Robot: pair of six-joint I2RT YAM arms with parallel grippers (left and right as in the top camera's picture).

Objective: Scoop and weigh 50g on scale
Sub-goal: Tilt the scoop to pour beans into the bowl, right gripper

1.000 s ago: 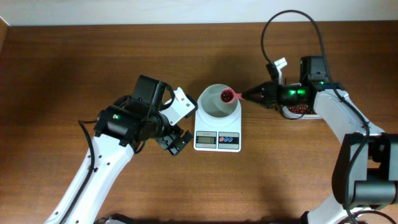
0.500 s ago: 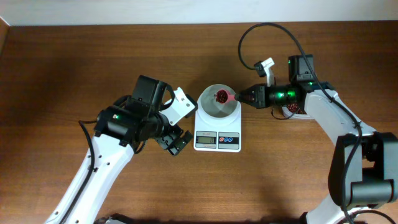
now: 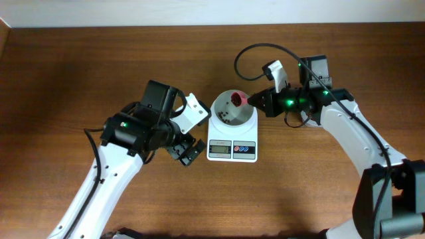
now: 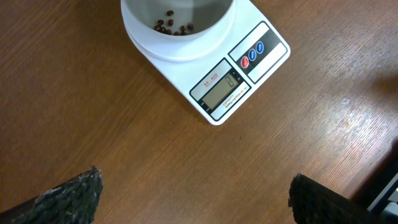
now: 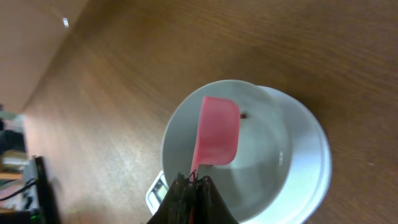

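The white scale [image 3: 232, 150] stands mid-table and carries a white bowl [image 3: 244, 121]. A few dark red-brown beans [image 3: 224, 119] lie in the bowl. My right gripper [image 3: 255, 101] is shut on the handle of a red scoop [image 3: 237, 99], which is tipped over the bowl's far rim. In the right wrist view the scoop [image 5: 217, 139] is tilted over the bowl [image 5: 305, 158], with my gripper [image 5: 193, 184] shut on its handle. My left gripper [image 3: 193, 131] stands open just left of the scale, holding nothing. The left wrist view shows the scale [image 4: 239, 70], the beans [image 4: 173, 28] and my open gripper [image 4: 196, 198].
Bare brown wooden table [image 3: 80, 60] surrounds the scale. A black cable [image 3: 249, 56] loops above the right arm. A pale wall edge runs along the back of the table.
My right gripper moved left over the bowl and tilted the scoop; beans now lie in the bowl. The left arm has not moved.
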